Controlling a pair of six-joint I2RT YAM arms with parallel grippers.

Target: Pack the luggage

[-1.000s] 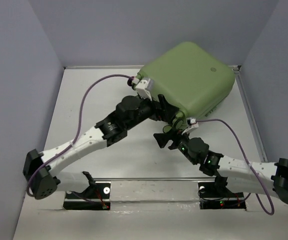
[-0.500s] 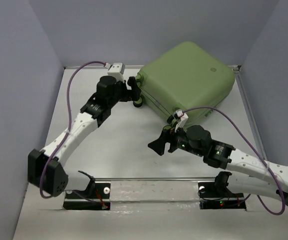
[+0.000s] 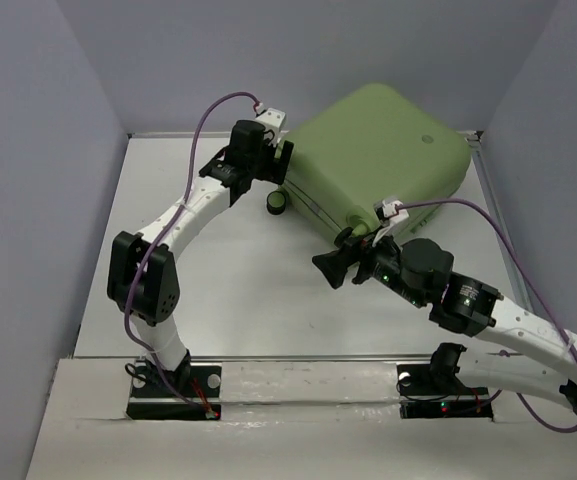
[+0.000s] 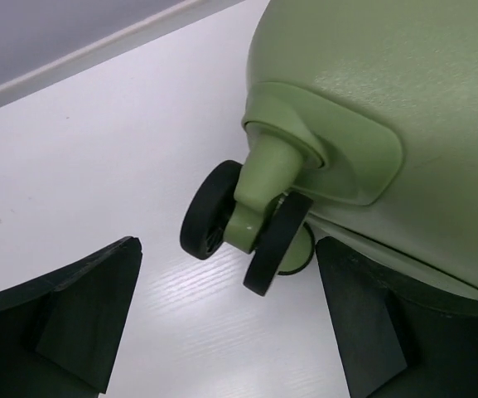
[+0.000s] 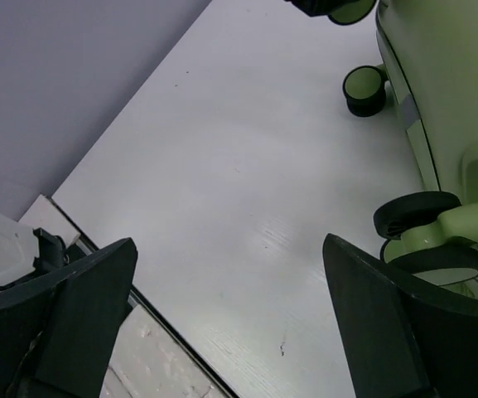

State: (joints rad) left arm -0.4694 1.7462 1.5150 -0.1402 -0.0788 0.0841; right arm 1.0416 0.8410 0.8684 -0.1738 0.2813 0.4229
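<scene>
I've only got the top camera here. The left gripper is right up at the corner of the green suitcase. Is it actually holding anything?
Observer: No. In the left wrist view the left gripper is open. A twin black wheel of the luggage sits between its fingers, touching neither.
Operator: And the right one?
Observer: The right gripper is open too, with only bare table between its fingers.
Operator: Any wheel near it?
Observer: Yes, another caster wheel sits just beyond the finger at the picture's right. I can't tell whether they touch.
</scene>
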